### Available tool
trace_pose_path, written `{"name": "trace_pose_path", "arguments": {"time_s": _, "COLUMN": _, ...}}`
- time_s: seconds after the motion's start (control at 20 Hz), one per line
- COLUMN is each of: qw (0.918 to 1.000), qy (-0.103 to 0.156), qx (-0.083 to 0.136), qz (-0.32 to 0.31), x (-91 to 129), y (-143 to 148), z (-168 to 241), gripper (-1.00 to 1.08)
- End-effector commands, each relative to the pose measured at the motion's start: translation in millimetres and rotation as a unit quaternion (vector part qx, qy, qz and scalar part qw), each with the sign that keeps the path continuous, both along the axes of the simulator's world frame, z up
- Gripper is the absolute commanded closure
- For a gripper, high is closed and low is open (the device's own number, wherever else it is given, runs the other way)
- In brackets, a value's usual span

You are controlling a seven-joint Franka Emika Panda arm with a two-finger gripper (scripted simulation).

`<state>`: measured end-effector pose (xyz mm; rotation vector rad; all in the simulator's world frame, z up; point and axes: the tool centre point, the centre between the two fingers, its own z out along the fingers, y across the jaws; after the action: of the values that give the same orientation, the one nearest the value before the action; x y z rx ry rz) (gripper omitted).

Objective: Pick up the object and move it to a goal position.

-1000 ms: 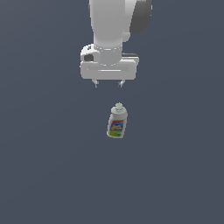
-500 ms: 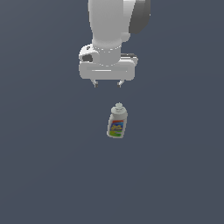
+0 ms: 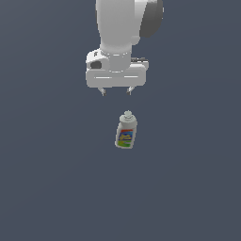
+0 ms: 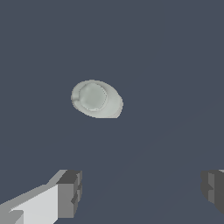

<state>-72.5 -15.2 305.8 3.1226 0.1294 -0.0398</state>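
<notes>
Bottle [image 4: 96, 99] apparently beyond open tool [image 4: 142, 192]

A white bottle [image 3: 126, 132] stands on the grey floor [image 3: 47, 188].

Honestly this is just a bare simulator scene I'm driving in: flat, featureless slate-grey tabletop [image 3: 47, 188] everywhere, no walls, no furniture, everything flatly rendered.

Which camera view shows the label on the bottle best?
The exterior view. There the bottle shows its side with the colourful label, below the open gripper. The wrist view shows only its round cap and shoulders from above; no label is visible.
</notes>
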Motion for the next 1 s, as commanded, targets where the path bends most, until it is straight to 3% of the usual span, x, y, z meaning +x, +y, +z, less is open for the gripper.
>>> {"name": "trace_pose_path", "arguments": {"time_s": 0.0, "qw": 0.9998, "qy": 0.000, "qx": 0.000, "qz": 0.021, "x": 2.2, "y": 1.3, "z": -0.7, "gripper": -0.92}}
{"name": "trace_pose_path", "arguments": {"time_s": 0.45, "qw": 0.9914, "qy": 0.000, "qx": 0.003, "qz": 0.131, "x": 13.6, "y": 7.9, "z": -4.6, "gripper": -0.92}}
{"name": "trace_pose_path", "arguments": {"time_s": 0.95, "qw": 0.9648, "qy": -0.001, "qx": 0.006, "qz": 0.263, "x": 27.3, "y": 16.4, "z": -9.8, "gripper": -0.92}}
